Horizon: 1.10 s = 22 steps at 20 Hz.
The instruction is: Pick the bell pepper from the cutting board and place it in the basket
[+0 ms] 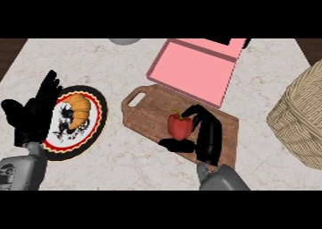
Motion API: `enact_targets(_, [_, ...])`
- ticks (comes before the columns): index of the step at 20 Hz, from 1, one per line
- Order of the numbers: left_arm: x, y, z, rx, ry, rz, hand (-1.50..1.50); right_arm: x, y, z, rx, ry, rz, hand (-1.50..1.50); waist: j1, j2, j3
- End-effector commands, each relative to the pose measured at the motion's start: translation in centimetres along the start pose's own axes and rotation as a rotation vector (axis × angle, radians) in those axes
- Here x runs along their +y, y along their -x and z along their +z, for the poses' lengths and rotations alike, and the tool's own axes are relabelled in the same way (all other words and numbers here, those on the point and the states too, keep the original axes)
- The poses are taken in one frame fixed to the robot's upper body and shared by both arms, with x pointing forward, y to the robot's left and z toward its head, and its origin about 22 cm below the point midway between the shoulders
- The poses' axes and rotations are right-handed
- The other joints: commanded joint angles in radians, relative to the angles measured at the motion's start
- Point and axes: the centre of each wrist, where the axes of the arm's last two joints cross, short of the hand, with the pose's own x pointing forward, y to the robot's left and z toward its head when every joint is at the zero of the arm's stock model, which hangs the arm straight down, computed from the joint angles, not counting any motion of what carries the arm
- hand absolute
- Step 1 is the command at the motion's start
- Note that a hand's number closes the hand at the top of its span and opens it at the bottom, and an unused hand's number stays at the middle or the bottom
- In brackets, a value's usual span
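On the cutting board (150, 107), the right robot hand (205, 134) curls around the upright bell pepper (180, 126); the basket (306, 116) lies to its right.

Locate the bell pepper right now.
Head view, centre-right: the red bell pepper sits on the wooden cutting board, with the right hand curled round it, left of the wicker basket.

No readable text, labels, brands, numbers or signs anywhere in head view
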Motion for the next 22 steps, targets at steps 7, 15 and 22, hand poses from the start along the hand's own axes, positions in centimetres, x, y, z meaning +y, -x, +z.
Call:
enact_targets(7, [1.2, -1.5, -0.5, -0.006, -0.017, -0.013, 0.00, -5.2, -8.2, -5.8, 0.049, 0.249, 0.043, 1.50, -0.012, 0.002, 0.000])
enact_targets(15, [0.3, 0.2, 1.4, 0.002, 0.006, -0.003, 0.00, -11.0, -11.9, -10.0, 0.072, 0.423, 0.004, 1.50, -0.003, 0.004, 0.001])
enact_targets(22, [1.0, 0.4, 1.1, -0.002, -0.012, 0.001, 0.00, -13.7, -12.5, -15.2, 0.109, 0.479, 0.106, 1.50, 0.003, 0.006, 0.001])
